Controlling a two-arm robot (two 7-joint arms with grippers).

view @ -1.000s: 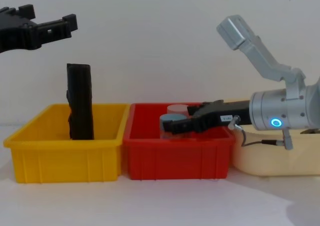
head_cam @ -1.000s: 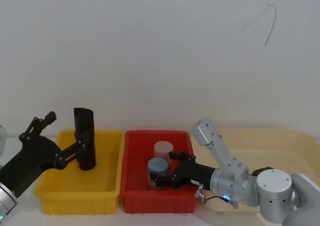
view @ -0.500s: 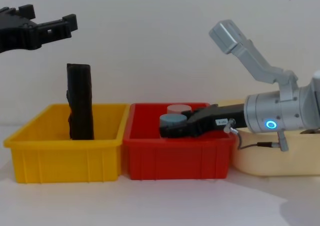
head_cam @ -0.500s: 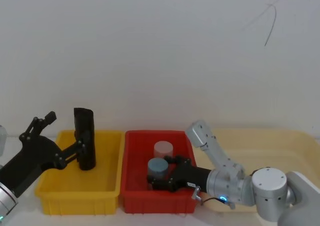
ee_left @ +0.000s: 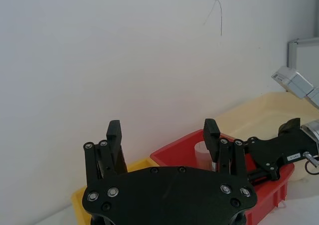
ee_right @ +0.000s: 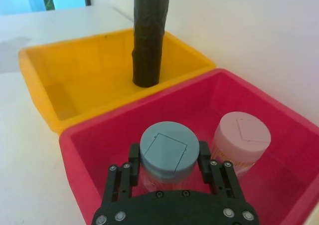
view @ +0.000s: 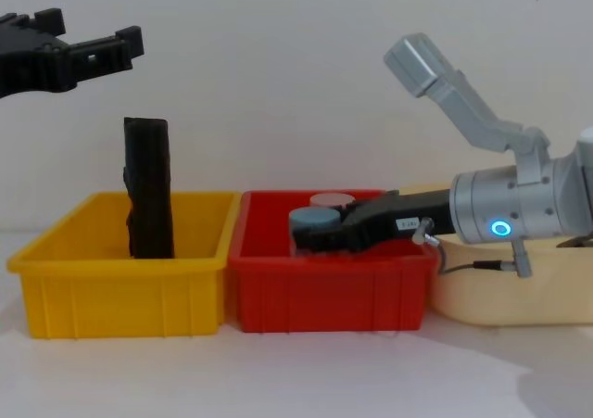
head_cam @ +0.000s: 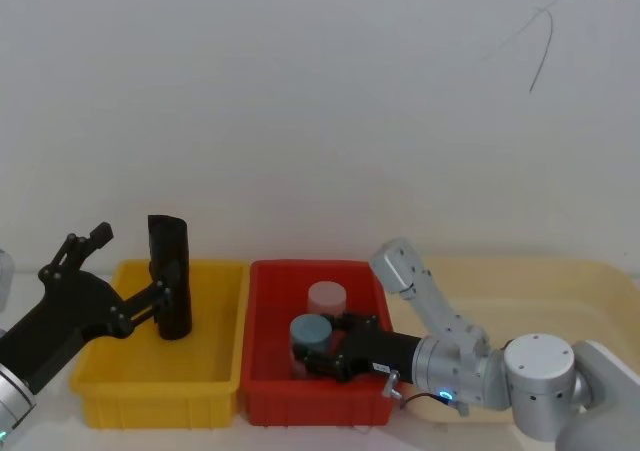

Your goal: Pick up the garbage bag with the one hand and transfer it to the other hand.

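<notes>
Yellow bin [head_cam: 215, 386] held garbage bag [view: 149, 188], upright, near back wall. Right gripper [ee_right: 169, 166] in red bin [ee_right: 279, 135], fingers clamped on blue-lidded jar [ee_right: 166, 150]. Left gripper [view: 85, 43] raised above yellow bin, fingers spread, empty.

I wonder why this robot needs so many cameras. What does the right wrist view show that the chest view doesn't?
Right wrist view: the jar lids seen from above, with the right gripper clasping the blue-lidded jar on both sides and the pink-lidded jar next to it.

Chest view: the left gripper, open and held high on the left, and the cream tray beside the red bin.

Both: the black roll standing upright in the yellow bin, and the two jars in the red bin.
</notes>
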